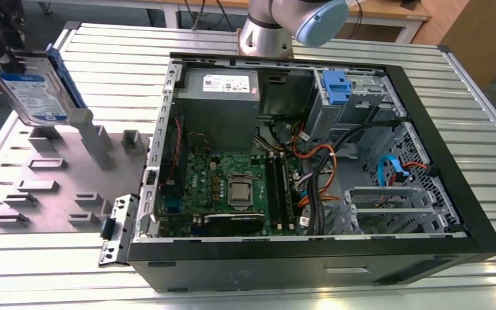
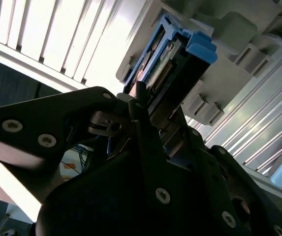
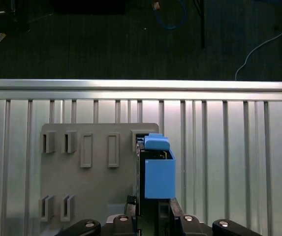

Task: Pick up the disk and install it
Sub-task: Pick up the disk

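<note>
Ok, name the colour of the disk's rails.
Blue rails on the disk, best in first wrist view.

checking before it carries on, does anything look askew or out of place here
Nothing looks damaged or spilled. The disk sits tilted above the grey fixture plate, but only because the gripper is clamped on it. The computer case lies open on its side.

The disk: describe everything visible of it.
The disk is a flat silver-metal drive with a blue-and-white label and blue plastic side rails. It stands on edge, tilted, above the grey slotted fixture plate at the exterior view's left, outside the open computer case. The gripper is shut on it at one end; whether it touches the plate is unclear.
</note>
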Robot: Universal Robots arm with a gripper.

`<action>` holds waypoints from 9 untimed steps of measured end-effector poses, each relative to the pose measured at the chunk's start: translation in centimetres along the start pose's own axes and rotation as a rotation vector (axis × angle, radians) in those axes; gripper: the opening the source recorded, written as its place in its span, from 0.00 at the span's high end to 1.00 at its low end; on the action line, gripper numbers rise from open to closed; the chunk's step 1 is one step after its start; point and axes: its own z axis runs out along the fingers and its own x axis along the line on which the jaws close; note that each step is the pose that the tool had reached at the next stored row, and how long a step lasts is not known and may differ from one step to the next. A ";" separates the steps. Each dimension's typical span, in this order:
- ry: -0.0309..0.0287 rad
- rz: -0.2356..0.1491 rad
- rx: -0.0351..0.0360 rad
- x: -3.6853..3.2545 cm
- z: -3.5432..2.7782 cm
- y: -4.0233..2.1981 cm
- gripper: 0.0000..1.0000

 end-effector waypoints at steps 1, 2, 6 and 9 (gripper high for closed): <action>-0.0001 0.000 0.0001 -0.02 -0.45 0.02 0.65; 0.0000 0.000 0.0000 -0.03 -0.90 0.04 0.65; 0.0000 0.000 0.0000 -0.11 -2.74 0.11 0.65; 0.0000 0.000 0.0000 -0.16 -4.08 0.16 0.65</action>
